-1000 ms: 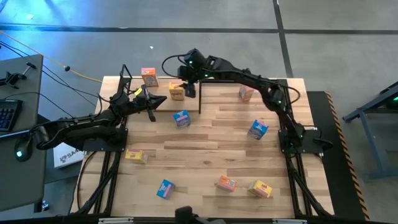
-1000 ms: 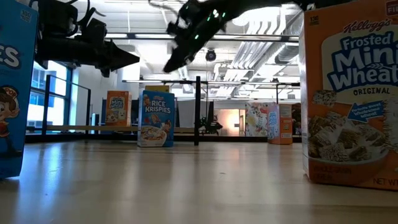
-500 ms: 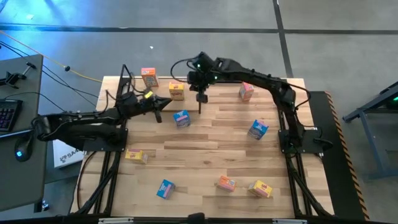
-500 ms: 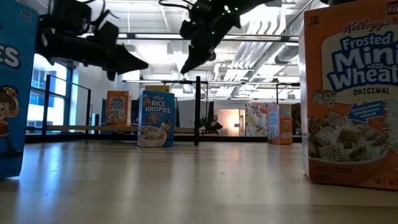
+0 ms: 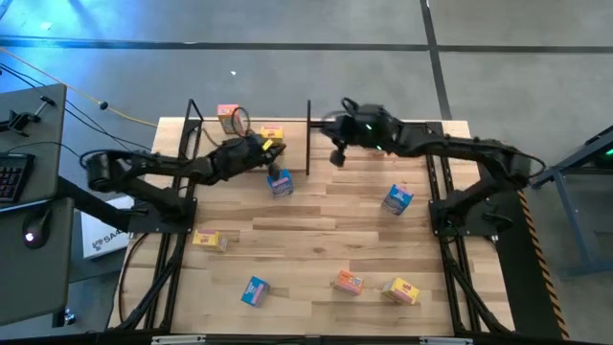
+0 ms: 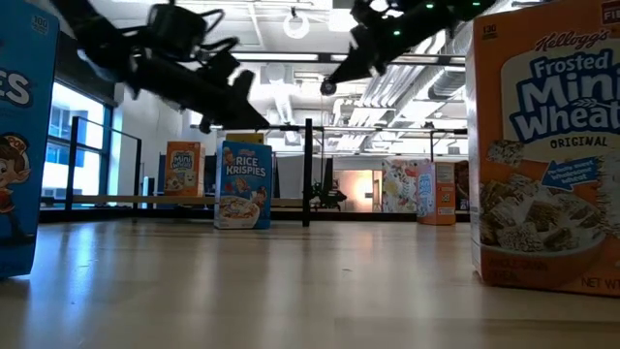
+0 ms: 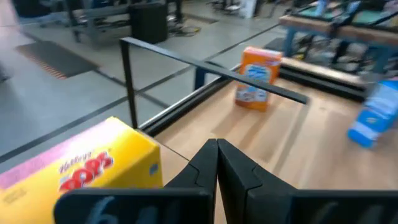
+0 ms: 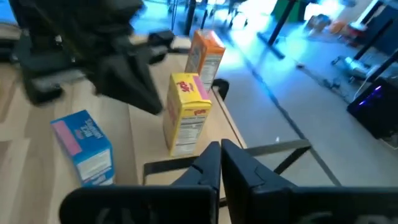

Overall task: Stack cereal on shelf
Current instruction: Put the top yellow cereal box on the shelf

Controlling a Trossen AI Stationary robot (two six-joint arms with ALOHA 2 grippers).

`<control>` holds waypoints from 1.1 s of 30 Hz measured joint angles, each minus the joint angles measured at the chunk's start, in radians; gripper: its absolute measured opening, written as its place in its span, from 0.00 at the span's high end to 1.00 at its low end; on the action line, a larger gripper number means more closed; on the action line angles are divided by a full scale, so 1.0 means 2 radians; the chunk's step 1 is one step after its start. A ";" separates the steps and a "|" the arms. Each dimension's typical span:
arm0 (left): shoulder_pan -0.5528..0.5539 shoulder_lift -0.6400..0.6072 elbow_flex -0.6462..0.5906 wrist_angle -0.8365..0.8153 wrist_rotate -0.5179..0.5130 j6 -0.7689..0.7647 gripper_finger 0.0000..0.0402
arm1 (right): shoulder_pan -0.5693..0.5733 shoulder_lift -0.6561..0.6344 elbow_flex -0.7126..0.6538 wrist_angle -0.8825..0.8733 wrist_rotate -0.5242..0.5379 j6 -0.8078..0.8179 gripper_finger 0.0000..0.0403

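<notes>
2 cereal boxes (image 5: 271, 133) in the shelf (image 5: 308, 134) — 7 outside.

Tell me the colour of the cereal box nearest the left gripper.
Yellow box, clearest in the left wrist view.

Printed cardboard cereal (image 5: 279, 182); black metal shelf (image 5: 307, 137).

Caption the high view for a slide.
Left gripper over the shelf near a yellow cereal box; right gripper beside it.
</notes>
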 joint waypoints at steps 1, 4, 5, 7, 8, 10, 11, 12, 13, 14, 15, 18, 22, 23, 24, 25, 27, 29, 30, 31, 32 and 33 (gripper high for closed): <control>0.000 0.012 0.013 -0.009 -0.012 0.000 1.00 | 0.004 -0.012 -0.019 0.013 0.008 0.004 1.00; -0.001 0.042 0.048 -0.040 -0.046 0.000 1.00 | 0.010 -0.042 -0.063 0.040 0.028 0.009 1.00; -0.001 0.051 0.058 -0.047 -0.057 0.000 1.00 | 0.012 -0.051 -0.073 0.048 0.031 0.010 1.00; -0.001 0.061 0.071 -0.063 -0.081 0.000 1.00 | 0.012 -0.063 -0.089 0.052 0.037 0.011 1.00; -0.001 0.066 0.077 -0.066 -0.090 0.000 1.00 | 0.012 -0.068 -0.095 0.054 0.037 0.011 1.00; -0.001 0.069 0.081 -0.076 -0.107 -0.005 1.00 | 0.012 -0.072 -0.101 0.051 0.037 0.011 1.00; -0.001 0.070 0.083 -0.077 -0.112 -0.008 1.00 | 0.012 -0.074 -0.102 0.049 0.037 0.013 1.00; -0.001 0.070 0.084 -0.080 -0.119 -0.010 1.00 | 0.012 -0.074 -0.102 0.047 0.037 0.013 1.00; -0.002 0.070 0.084 -0.084 -0.130 -0.013 1.00 | 0.012 -0.074 -0.102 0.047 0.037 0.013 1.00; -0.002 0.070 0.084 -0.089 -0.137 -0.016 1.00 | 0.012 -0.074 -0.102 0.046 0.037 0.012 1.00; -0.002 0.070 0.084 -0.094 -0.144 -0.017 1.00 | 0.012 -0.074 -0.102 0.046 0.036 0.010 1.00; -0.002 0.070 0.084 -0.109 -0.155 -0.023 1.00 | 0.012 -0.074 -0.102 0.045 0.035 0.009 1.00; -0.002 0.070 0.084 -0.127 -0.170 -0.030 1.00 | 0.012 -0.074 -0.102 0.042 0.034 0.009 1.00; -0.002 0.070 0.084 -0.130 -0.171 -0.031 1.00 | 0.012 -0.074 -0.102 0.040 0.034 0.009 1.00; 0.000 0.070 0.084 -0.132 -0.172 -0.031 1.00 | 0.012 -0.074 -0.102 0.039 0.034 0.009 1.00; 0.001 0.070 0.084 -0.136 -0.172 -0.031 1.00 | 0.012 -0.074 -0.102 0.039 0.033 0.009 1.00; 0.005 0.070 0.084 -0.144 -0.173 -0.031 1.00 | 0.012 -0.074 -0.102 0.036 0.033 0.009 1.00; 0.010 0.070 0.084 -0.150 -0.174 -0.030 1.00 | 0.012 -0.074 -0.102 0.034 0.031 0.011 1.00; 0.012 0.070 0.084 -0.153 -0.175 -0.029 1.00 | 0.012 -0.074 -0.102 0.033 0.030 0.011 1.00; 0.014 0.067 0.084 -0.157 -0.175 -0.025 1.00 | 0.012 -0.074 -0.102 0.033 0.028 0.013 1.00; 0.017 0.064 0.083 -0.160 -0.175 -0.021 1.00 | 0.012 -0.074 -0.102 0.032 0.026 0.014 1.00; 0.018 0.059 0.083 -0.162 -0.174 -0.017 1.00 | 0.012 -0.074 -0.102 0.032 0.023 0.015 1.00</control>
